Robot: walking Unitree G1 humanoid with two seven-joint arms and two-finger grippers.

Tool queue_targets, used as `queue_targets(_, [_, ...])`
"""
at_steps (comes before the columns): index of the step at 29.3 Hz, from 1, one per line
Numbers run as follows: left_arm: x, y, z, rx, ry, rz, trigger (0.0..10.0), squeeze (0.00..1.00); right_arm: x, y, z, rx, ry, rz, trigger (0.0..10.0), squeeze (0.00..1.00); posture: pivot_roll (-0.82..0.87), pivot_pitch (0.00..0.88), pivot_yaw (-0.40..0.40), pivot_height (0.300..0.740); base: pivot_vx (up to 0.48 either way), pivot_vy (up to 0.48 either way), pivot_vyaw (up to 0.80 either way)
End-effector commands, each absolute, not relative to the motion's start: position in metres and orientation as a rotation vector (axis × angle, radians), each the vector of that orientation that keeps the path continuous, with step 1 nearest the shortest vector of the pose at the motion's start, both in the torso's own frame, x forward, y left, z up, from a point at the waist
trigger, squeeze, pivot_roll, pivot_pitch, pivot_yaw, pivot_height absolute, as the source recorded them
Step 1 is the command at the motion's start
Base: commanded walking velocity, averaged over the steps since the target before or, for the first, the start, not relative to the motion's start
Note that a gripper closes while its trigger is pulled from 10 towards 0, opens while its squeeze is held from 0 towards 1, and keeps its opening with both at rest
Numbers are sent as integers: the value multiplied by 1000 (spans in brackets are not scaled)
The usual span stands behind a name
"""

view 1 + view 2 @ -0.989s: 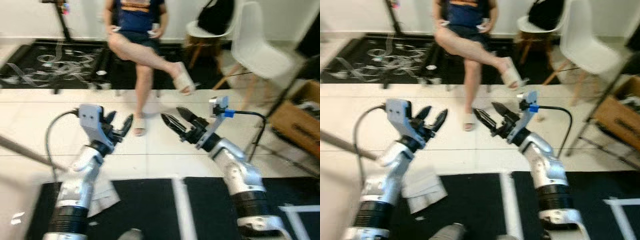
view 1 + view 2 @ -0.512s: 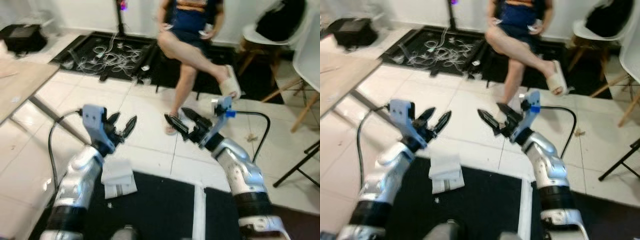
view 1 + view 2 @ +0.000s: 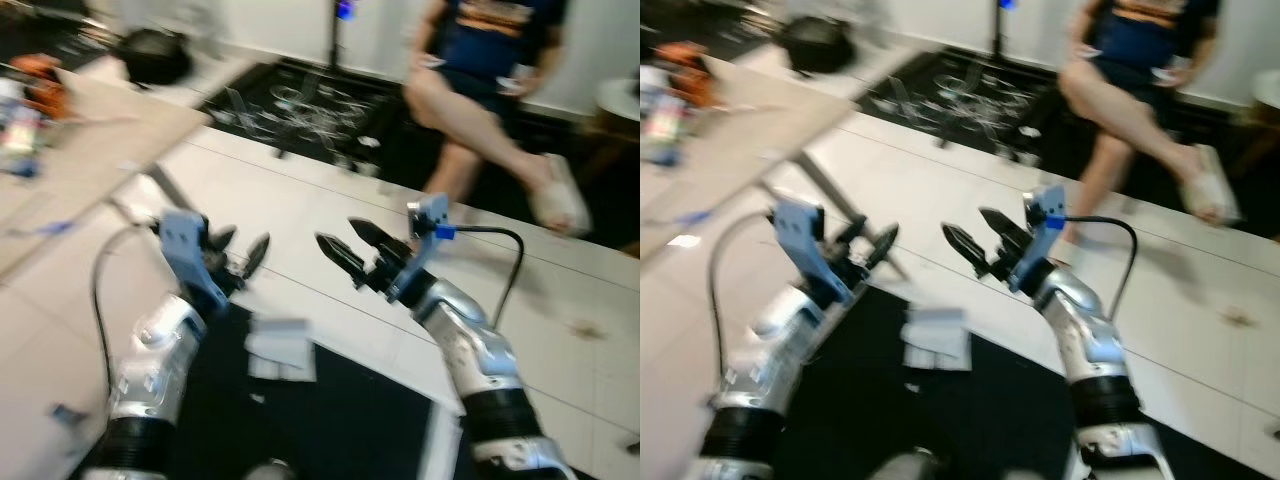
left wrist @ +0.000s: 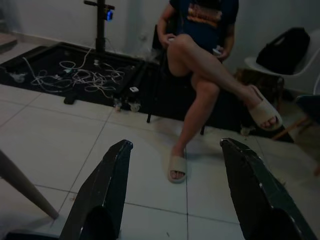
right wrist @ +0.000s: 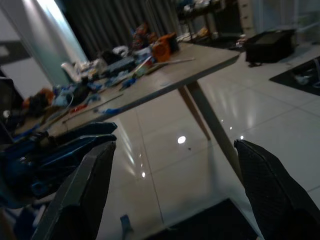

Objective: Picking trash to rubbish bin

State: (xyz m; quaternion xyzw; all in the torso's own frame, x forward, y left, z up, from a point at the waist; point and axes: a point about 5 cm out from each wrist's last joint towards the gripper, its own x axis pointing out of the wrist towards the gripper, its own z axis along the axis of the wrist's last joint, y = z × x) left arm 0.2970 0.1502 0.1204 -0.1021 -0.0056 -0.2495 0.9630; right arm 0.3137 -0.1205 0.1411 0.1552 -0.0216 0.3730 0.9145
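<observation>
A white crumpled piece of paper trash [image 3: 281,348] lies on the black mat [image 3: 350,410] below and between my two arms. My left gripper [image 3: 241,257] is held up in front of me, open and holding nothing, just above and left of the paper. My right gripper [image 3: 348,250] is also raised, open with nothing in it, and points left toward the left gripper. In the left wrist view the two black fingers [image 4: 107,185] stand wide apart.
A person [image 3: 480,90] sits on a chair ahead, legs crossed, one slipper [image 4: 176,167] on the tile floor. A wooden table [image 3: 70,150] with clutter stands at the left. Tangled cables [image 3: 310,110] lie on a black mat at the back.
The camera has swung left: the table has come into view at the left and the person has shifted right. Both grippers stay raised and open.
</observation>
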Motion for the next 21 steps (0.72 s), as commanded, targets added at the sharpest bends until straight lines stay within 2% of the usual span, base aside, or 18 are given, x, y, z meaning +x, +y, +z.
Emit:
queue_targets(1, [296, 151, 118, -219, 4, -507, 10000, 0, 313, -121, 140, 320, -46, 766, 10000, 0, 15, 0, 7, 740, 0, 0, 788])
queue_targets(21, [297, 149, 116, -233, 3, -517, 10000, 0, 314, -123, 138, 315, -38, 771, 10000, 0, 12, 0, -10, 740, 0, 0, 788])
